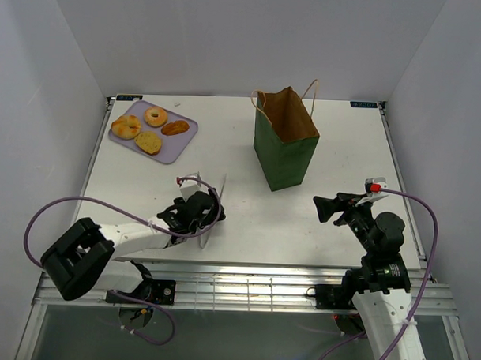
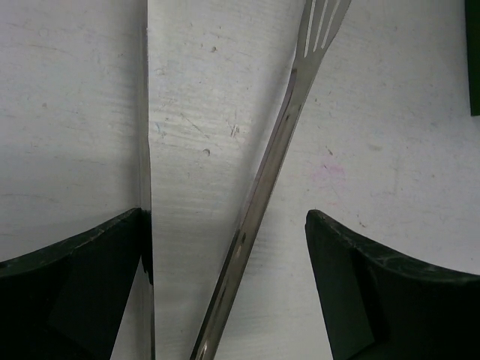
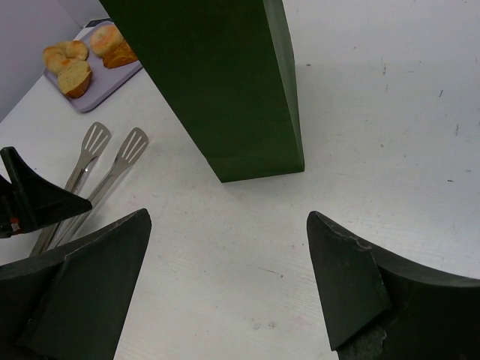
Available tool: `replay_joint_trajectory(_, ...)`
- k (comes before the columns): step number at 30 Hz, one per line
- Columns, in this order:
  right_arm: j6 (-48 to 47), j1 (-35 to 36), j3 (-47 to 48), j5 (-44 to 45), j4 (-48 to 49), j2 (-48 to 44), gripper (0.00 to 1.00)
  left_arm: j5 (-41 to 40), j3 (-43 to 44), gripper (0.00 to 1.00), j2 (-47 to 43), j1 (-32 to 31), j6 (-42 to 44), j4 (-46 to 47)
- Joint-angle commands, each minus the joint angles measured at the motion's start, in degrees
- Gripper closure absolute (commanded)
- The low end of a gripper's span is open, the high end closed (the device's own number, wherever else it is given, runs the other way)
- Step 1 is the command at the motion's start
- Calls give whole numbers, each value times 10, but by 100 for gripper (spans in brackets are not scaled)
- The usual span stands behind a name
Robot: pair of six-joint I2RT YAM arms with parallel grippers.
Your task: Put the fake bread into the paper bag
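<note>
The fake bread lies on a lilac tray (image 1: 172, 152) at the far left: a ring doughnut (image 1: 156, 116), a lumpy bun (image 1: 126, 127), a yellowish slice (image 1: 148, 142) and a dark oval (image 1: 176, 128). The bread also shows in the right wrist view (image 3: 75, 73). The paper bag (image 1: 285, 150) stands upright and open mid-table; its green side takes up the upper middle of the right wrist view (image 3: 225, 82). My left gripper (image 1: 200, 206) is open low over the table, its jaws (image 2: 225, 217) straddling metal tongs (image 2: 281, 142). My right gripper (image 1: 322, 209) is open and empty (image 3: 229, 217), just in front and right of the bag.
The metal tongs (image 1: 221, 189) lie on the table between the tray and the bag, also seen in the right wrist view (image 3: 112, 169). White walls enclose the table on three sides. The bag's string handles (image 1: 311, 88) stick up from its rim.
</note>
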Motion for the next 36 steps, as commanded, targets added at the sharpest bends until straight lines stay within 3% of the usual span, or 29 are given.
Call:
replay_joint_trajectory(1, -3, 0, 15, -3, -1, -5, 10, -108, 3, 2, 49, -32, -19, -44)
replay_joint_trajectory(9, -8, 0, 21, -4, -13, -9, 10, -158, 16, 2, 167, -50, -35, -22)
replay_joint_trajectory(14, -6, 0, 20, -3, -13, -12, 10, -151, -3, 18, 188, -57, -47, 8)
replay_joint_trajectory(17, -6, 0, 20, -3, -14, -11, 10, -151, -15, 21, 184, -66, -56, 13)
replay_joint_trajectory(30, 4, 0, 10, -6, -7, -11, 10, -159, -27, 17, 174, -118, -105, -14)
replay_joint_trajectory(36, 4, 0, 12, -8, -8, -12, 10, -175, -13, 16, 203, -138, -134, -67)
